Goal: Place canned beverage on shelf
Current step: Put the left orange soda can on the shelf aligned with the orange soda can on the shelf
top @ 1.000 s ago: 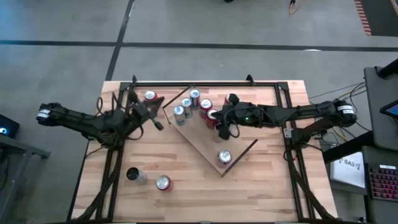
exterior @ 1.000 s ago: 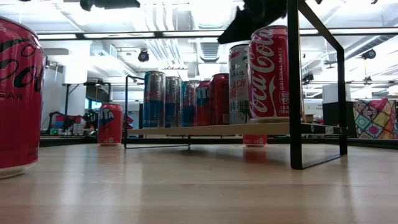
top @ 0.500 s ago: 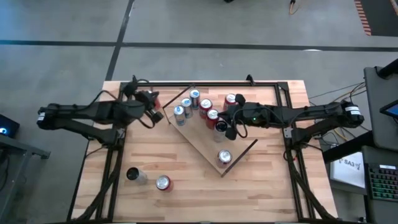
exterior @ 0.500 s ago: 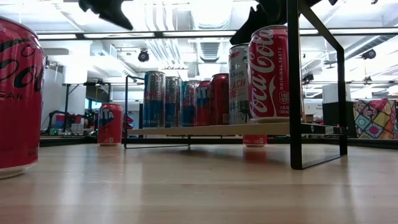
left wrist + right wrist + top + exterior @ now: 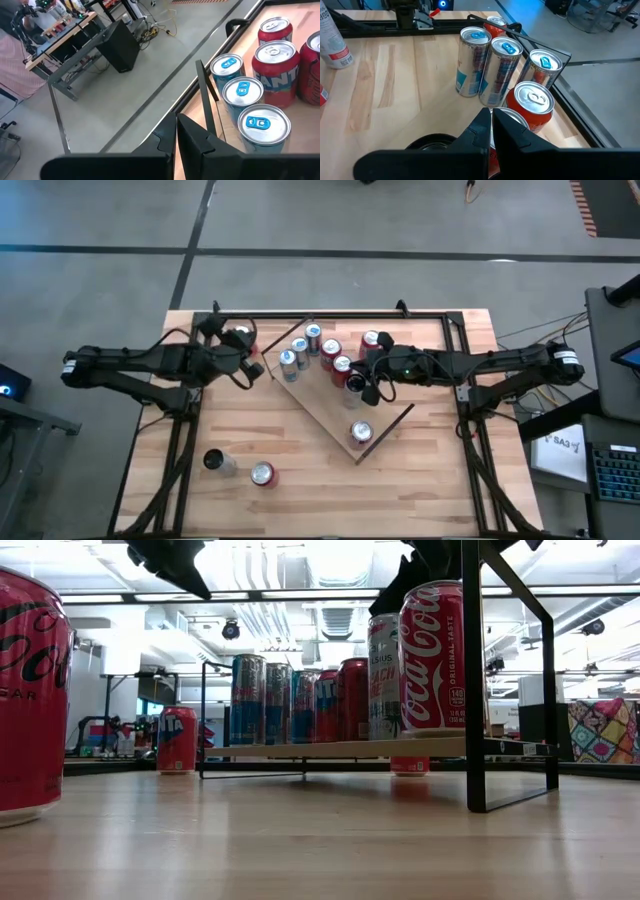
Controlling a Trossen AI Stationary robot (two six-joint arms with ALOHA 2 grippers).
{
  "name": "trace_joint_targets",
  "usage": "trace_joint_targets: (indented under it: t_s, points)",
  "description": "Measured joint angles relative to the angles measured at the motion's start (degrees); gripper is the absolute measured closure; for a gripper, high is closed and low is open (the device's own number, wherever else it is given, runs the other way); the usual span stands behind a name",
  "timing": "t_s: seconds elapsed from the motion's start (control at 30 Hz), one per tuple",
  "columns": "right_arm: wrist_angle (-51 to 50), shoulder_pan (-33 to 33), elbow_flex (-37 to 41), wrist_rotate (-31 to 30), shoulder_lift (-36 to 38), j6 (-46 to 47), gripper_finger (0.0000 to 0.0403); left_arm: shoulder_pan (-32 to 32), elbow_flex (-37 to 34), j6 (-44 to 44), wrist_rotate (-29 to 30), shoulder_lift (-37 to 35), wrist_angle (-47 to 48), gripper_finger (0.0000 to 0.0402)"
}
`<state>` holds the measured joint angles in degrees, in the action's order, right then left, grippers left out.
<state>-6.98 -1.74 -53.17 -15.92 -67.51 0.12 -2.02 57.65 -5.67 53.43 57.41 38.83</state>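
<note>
Hovering: both grippers, left (image 5: pixel 256 372) beside shelf, right (image 5: pixel 371 392) over shelf, fingers together, empty.

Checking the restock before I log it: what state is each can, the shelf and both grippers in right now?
Shelf: flat, turned at an angle on the table, holding cans.
Three blue-top cans: upright on the shelf, grouped together.
Lone red can: upright near the shelf's corner.
Two cans off the shelf: upright on the table.
Left gripper: shut, empty, beside the shelf.
Right gripper: shut, empty, above the shelf.
</note>
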Motion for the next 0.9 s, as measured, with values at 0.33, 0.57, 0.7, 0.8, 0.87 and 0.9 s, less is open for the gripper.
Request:
trace_joint_targets:
  t_s: [0.33, 0.57, 0.7, 0.8, 0.87, 0.9]
  points:
    - [-0.80, 0.00, -0.17, 0.00, 1.69, -0.06, 0.0394, 4.85, -0.04, -5.79, -11.91, 0.77, -0.08, 0.0402]
    - [-6.95, 0.00, -3.29, 0.00, 3.44, -0.11, 0.0394, 13.37, 0.70, -7.15, -18.49, 3.82, 6.17, 0.0402]
    - [-7.82, 0.00, -4.12, 0.00, 3.58, -0.19, 0.0394, 19.84, 0.76, -5.82, -18.61, 4.73, 10.59, 0.0402]
    - [-7.86, 0.00, -4.58, 0.01, 3.58, -0.93, 0.0394, 24.52, 0.74, -1.42, -20.88, 4.87, 13.30, 0.0402]
    - [-7.90, 0.00, -4.96, 0.01, 3.58, -1.25, 0.0394, 27.35, 0.74, 3.80, -25.70, 4.61, 13.96, 0.0402]
    - [-8.00, 0.00, -5.22, 0.02, 3.58, -1.24, 0.0394, 28.69, 0.74, 6.57, -28.80, 4.55, 14.38, 0.0402]
